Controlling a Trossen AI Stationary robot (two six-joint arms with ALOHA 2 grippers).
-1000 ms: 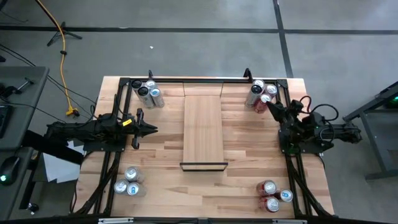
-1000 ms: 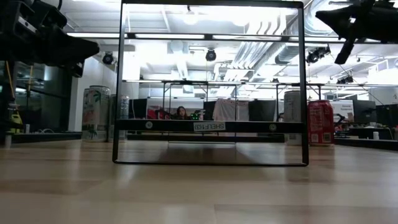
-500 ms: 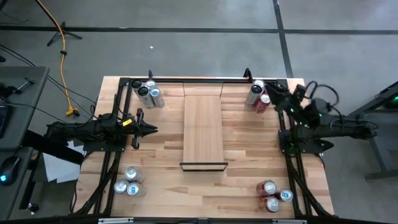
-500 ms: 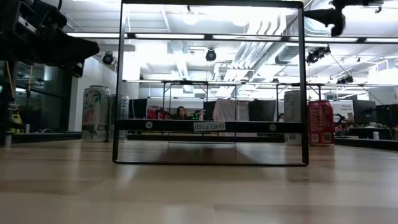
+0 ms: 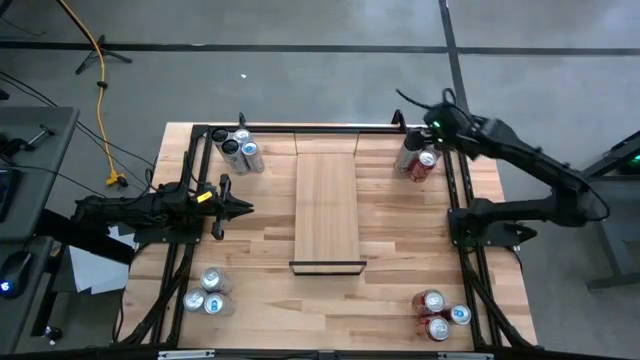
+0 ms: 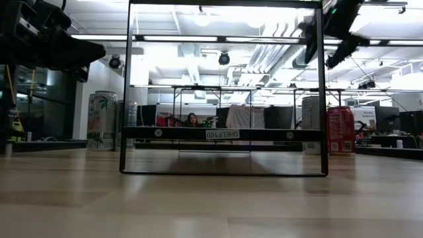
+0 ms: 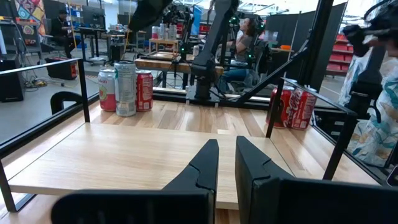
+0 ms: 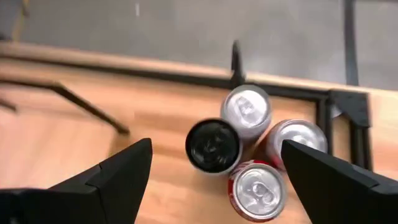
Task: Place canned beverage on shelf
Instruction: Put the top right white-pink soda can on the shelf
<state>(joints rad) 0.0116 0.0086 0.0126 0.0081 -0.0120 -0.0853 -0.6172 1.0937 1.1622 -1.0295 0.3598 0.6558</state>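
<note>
Your right gripper (image 8: 211, 168) hangs above the four-can cluster (image 5: 418, 155) at the far right corner, just right of the shelf (image 5: 327, 205), fingers spread wide w/ nothing between them. Black-topped can (image 8: 213, 145) sits centred under it, touching a silver can (image 8: 247, 108) and two red ones. Your left gripper (image 5: 243, 208) waits left of the shelf, fingers pressed together, empty. Shelf lies mid-table, no can on it.
</note>
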